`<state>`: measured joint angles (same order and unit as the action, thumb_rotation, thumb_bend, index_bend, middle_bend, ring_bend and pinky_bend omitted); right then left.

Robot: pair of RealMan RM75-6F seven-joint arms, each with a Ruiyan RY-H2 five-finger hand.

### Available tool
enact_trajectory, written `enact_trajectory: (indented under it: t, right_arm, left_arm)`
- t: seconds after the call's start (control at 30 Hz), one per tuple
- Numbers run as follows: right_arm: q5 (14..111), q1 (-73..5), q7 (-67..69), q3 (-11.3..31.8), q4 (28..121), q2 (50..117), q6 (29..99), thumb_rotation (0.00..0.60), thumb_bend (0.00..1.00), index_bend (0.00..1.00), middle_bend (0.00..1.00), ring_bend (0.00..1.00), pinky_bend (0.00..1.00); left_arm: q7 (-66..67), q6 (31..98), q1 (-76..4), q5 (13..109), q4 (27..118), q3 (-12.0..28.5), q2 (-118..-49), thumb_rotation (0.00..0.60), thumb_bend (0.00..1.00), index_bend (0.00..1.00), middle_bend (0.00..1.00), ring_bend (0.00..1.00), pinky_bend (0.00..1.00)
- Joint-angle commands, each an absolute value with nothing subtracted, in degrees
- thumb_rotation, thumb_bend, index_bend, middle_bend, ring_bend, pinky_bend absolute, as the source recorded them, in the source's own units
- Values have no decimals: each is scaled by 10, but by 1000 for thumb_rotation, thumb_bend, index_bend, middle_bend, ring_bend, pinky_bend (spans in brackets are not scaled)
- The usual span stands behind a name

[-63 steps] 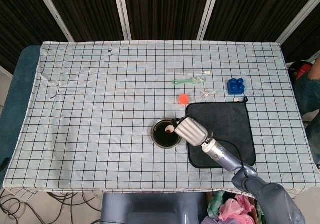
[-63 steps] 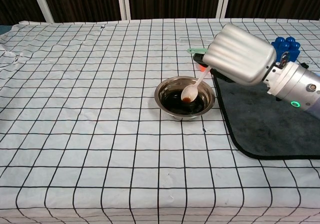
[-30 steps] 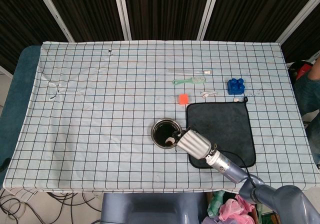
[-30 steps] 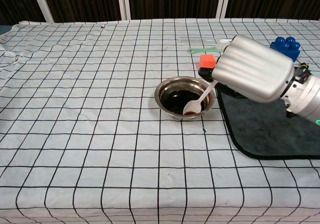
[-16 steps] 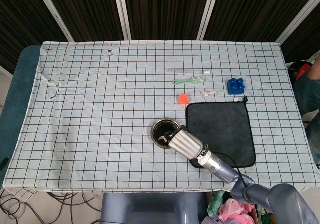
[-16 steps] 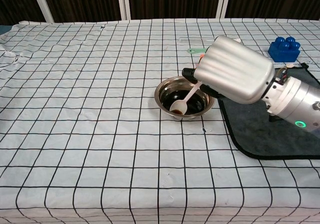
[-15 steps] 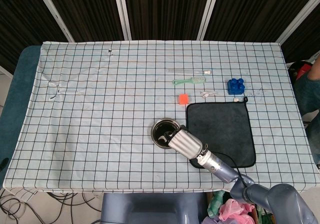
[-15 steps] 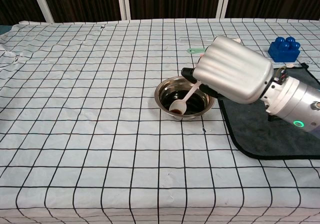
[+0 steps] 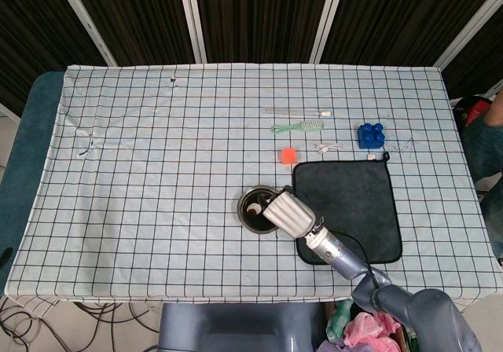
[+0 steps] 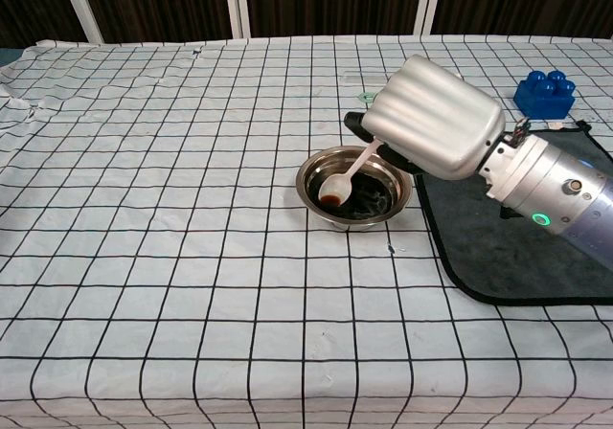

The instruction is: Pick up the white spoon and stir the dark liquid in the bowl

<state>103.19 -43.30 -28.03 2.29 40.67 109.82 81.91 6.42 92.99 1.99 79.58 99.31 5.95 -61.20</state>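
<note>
1. We see the white spoon (image 10: 343, 181) held by the right hand (image 10: 433, 118); its handle runs up into the fingers, and its scoop hangs down and out from the hand, over the far-left part of the dark liquid (image 10: 356, 197); a little dark liquid sits in the scoop; we cannot tell whether the scoop touches the surface.
2. We find the bowl (image 10: 311, 172), a small metal one, directly below and just in front of the hand's fingers; the hand covers part of its right rim in the head view (image 9: 289, 214).
3. We see the right hand closed around the spoon handle, its silver back turned up toward both cameras; its wrist and forearm (image 10: 551, 191) trail away over the dark cloth.
4. We note the dark cloth (image 10: 498, 257) lying under the forearm, just behind the hand on the wrist side, its near edge beside the bowl.
5. We see an orange block (image 9: 288, 155) beyond the hand, near the cloth's far corner; a green brush (image 9: 297, 126) and a clear tube (image 9: 296, 111) lie farther out still.
6. We see a blue block (image 10: 542, 95) off past the wrist, at the far side of the cloth; a small white item (image 9: 328, 146) lies between it and the orange block.
7. We see the checked tablecloth (image 10: 172, 257) stretching away on the hand's fingertip side; the left hand appears in neither view.
</note>
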Motion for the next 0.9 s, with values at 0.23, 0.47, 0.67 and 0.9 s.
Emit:
enact_trajectory:
  t: [0.23,0.47,0.67,0.9]
  right_arm:
    - [1021,-438,-265,28,369,1115,816,600,398,700,904,1000,1000]
    - [1016,-437,-256,27,344,1118,817,600,398,700,904,1000,1000]
    - [1013,-432,-251,23,336,1111,821,600,398,701,904,1000,1000]
    - [1015,-422,-251,13,338,1098,827,600,399,702,904,1000,1000]
  left_arm:
    - [68,930,20,794,994,60,-613,600,186,85,5,0,0]
    - [69,930,19,793,993,61,-614,600,186,85,5,0,0]
    - [71,928,18,792,993,61,-615,600,186,85,5,0,0]
    - [74,928,18,792,993,61,-616,600,186,85,5,0,0]
